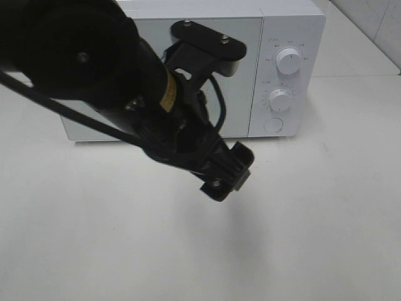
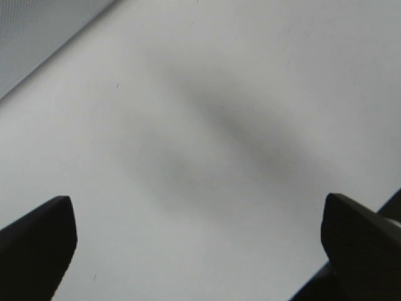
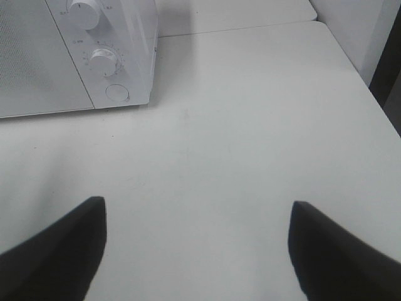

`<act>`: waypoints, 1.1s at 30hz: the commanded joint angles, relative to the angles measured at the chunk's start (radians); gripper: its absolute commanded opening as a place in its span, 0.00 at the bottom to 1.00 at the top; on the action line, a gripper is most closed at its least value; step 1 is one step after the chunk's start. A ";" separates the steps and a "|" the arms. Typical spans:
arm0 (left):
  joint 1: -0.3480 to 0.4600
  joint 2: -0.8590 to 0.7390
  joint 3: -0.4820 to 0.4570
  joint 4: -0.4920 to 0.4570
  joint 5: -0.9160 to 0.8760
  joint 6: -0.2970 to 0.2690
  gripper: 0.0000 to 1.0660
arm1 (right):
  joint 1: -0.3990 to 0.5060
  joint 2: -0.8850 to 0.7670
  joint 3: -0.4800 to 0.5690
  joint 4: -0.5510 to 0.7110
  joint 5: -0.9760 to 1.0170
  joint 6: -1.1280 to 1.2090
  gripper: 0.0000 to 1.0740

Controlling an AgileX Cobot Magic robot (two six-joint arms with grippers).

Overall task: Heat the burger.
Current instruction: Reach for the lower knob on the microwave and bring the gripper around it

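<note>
The burger is out of view in every frame. A white microwave (image 1: 285,37) stands at the back of the table with its door (image 1: 241,81) shut. My left arm reaches across in front of that door, and its gripper (image 1: 229,175) hangs over the bare tabletop just before the microwave. In the left wrist view the left gripper (image 2: 197,210) is open, with only white table between its dark fingers (image 2: 37,244). The right gripper (image 3: 197,213) is open too and holds nothing; it hovers over the table to the right of the microwave (image 3: 75,56).
Two round knobs (image 1: 289,59) (image 1: 280,100) and a round button (image 1: 273,125) sit on the microwave's right panel. The white table (image 1: 326,207) spreads in front. A table edge and a dark gap (image 3: 385,75) lie at the far right of the right wrist view.
</note>
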 commanded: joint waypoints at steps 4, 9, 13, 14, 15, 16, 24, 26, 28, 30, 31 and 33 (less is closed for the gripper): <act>0.020 -0.076 0.000 -0.012 0.305 0.005 0.96 | -0.007 -0.029 0.003 0.002 0.000 -0.015 0.70; 0.114 -0.126 0.000 -0.040 0.361 0.031 0.96 | -0.007 -0.029 0.003 0.002 0.000 -0.015 0.70; 0.319 -0.219 0.000 -0.134 0.411 0.149 0.96 | -0.007 -0.029 0.003 0.002 0.000 -0.015 0.70; 0.372 -0.240 0.000 -0.156 0.422 0.175 0.96 | -0.007 -0.029 0.003 0.002 0.000 -0.015 0.70; 0.372 -0.240 0.000 -0.156 0.422 0.175 0.96 | -0.007 -0.029 0.003 0.002 0.000 -0.015 0.70; 0.487 -0.278 0.000 -0.200 0.438 0.223 0.96 | -0.007 -0.029 0.003 0.002 0.000 -0.015 0.70; 0.860 -0.396 0.000 -0.325 0.544 0.391 0.96 | -0.007 -0.029 0.003 0.002 0.000 -0.015 0.70; 0.929 -0.438 0.008 -0.347 0.560 0.378 0.96 | -0.007 -0.029 0.003 0.002 0.000 -0.015 0.70; 0.978 -0.515 0.046 -0.371 0.550 0.359 0.96 | -0.007 -0.029 0.003 0.002 0.000 -0.015 0.70; 0.986 -0.580 0.095 -0.361 0.542 0.359 0.96 | -0.007 -0.029 0.003 0.002 0.000 -0.015 0.70; 0.986 -0.641 0.151 -0.341 0.534 0.359 0.96 | -0.007 -0.029 0.003 0.002 0.000 -0.015 0.70; 0.986 -0.668 0.179 -0.333 0.523 0.359 0.96 | -0.007 -0.029 0.003 0.002 0.000 -0.015 0.70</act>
